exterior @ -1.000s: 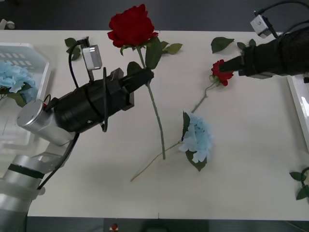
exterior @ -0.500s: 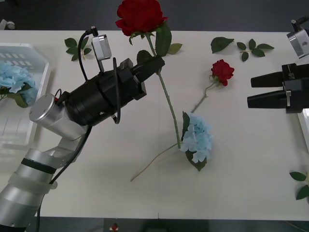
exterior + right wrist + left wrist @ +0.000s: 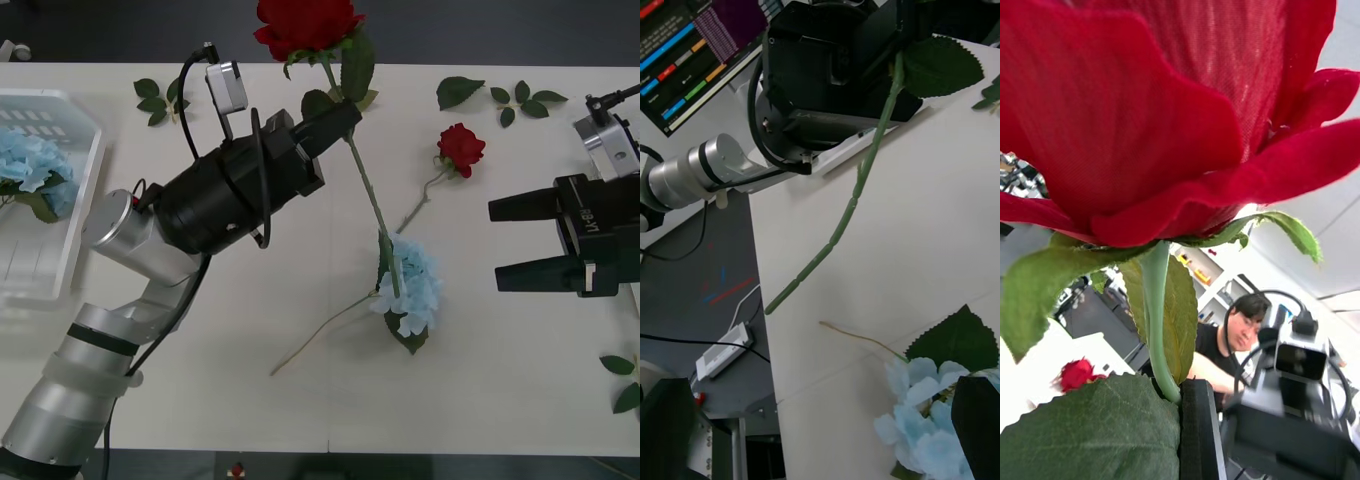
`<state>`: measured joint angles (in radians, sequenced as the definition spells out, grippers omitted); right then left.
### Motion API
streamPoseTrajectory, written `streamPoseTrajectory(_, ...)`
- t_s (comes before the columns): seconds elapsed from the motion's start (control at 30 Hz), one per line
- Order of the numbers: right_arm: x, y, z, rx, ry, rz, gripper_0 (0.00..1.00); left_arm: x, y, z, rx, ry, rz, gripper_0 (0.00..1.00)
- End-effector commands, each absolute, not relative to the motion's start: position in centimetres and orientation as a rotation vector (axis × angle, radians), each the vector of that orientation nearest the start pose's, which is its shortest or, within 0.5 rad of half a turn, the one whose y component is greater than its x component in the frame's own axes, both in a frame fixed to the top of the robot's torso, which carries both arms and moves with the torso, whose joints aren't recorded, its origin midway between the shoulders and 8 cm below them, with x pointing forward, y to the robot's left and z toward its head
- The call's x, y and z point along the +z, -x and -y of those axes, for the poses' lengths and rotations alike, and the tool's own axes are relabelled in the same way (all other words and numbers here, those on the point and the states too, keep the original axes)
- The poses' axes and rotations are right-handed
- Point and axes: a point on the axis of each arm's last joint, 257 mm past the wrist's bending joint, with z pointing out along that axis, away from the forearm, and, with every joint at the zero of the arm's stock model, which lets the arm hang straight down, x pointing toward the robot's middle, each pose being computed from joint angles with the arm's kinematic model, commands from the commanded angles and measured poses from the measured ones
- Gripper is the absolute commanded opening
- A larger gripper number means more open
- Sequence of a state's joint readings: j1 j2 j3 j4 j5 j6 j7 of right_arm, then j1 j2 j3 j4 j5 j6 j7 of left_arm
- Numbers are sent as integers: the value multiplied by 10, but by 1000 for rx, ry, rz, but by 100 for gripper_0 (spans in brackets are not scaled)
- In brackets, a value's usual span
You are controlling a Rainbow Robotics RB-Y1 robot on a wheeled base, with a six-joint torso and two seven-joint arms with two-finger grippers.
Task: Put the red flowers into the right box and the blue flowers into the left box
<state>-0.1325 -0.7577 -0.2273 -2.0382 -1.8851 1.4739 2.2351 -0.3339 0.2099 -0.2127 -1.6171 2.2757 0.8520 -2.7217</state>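
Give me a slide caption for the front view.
Left gripper lifts a red rose by its stem; open right gripper waits beside a blue hydrangea.

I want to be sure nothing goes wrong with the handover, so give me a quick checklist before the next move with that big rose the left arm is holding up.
1. Left end effector shut on the red rose, gripping the stem below the bloom: ok.
2. Rose stem lifted off the table, its lower end hanging over the blue flower: ok.
3. Right end effector open and free to receive: ok.
4. Right box reachable, just an edge in sight: cannot tell.
5. Small red rose lying apart from both arms: ok.
6. Left box out of the rose's way: ok.
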Motion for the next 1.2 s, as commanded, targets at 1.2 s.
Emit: streamPoseTrajectory(1.2,-88,-367,35,1232,806,-1831,100,20,-424,51,-1545,-479,-1080,0)
